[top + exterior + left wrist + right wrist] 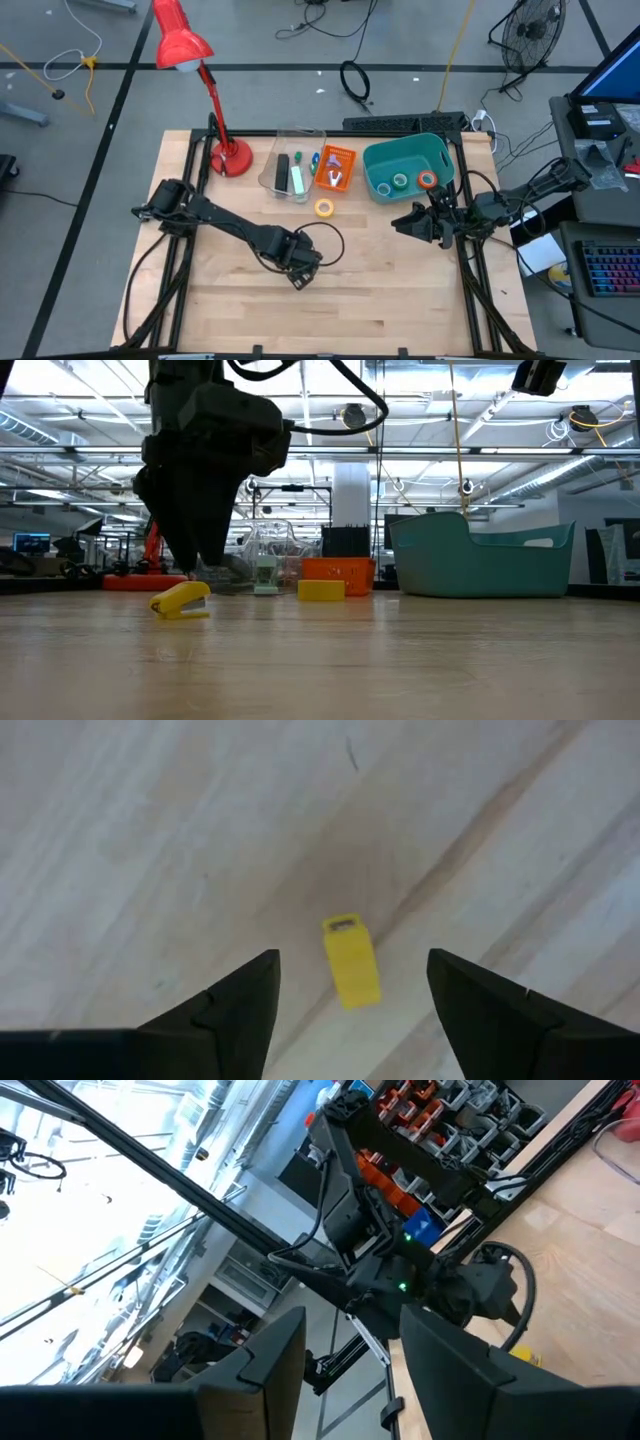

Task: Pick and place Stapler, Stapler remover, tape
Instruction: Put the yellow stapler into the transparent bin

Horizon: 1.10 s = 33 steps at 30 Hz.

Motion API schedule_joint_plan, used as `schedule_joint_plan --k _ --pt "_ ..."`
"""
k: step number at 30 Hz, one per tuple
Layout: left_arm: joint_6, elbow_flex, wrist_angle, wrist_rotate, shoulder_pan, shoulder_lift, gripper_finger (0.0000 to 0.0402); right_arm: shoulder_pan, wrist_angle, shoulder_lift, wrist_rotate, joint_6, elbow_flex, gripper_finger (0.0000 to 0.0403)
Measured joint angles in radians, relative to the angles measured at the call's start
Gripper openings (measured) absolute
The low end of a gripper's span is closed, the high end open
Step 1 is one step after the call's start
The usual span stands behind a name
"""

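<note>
Hovering over the small yellow stapler (351, 961), the left claw (350, 1020) sits spread wide and empty, the stapler lying flat on the surface (400, 300) between its fingers. Step in hand looks like the stapler pick; next move likely calls for a straight drop and a squeeze. Yellow tape (324, 208) lies toward 12 o'clock. The teal bin (383, 156) at 2 o'clock already holds rolls. The right claw (345, 1345) waits there, parted, empty.
</note>
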Motion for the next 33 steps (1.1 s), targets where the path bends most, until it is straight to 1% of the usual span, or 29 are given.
schedule_joint_plan --k 10,16,19,25,33 --pt "0.034 -0.001 0.001 0.003 0.011 0.000 0.0239 0.000 0.000 0.000 0.002 0.003 0.000 0.0157" --pt "0.009 -0.091 0.048 0.056 0.013 0.000 0.0239 0.000 0.000 0.000 0.002 0.003 0.000 0.0157" --pt "0.005 -0.133 0.074 0.066 0.012 0.000 0.0239 0.000 0.000 0.000 0.002 0.004 0.000 0.0157" --pt "0.011 -0.136 0.084 0.069 0.014 0.000 0.0239 0.000 0.000 0.000 0.024 0.003 0.000 0.0157" --pt "0.048 -0.134 0.085 0.074 0.016 0.000 0.0239 0.000 0.000 0.000 0.026 0.002 0.000 0.0157"
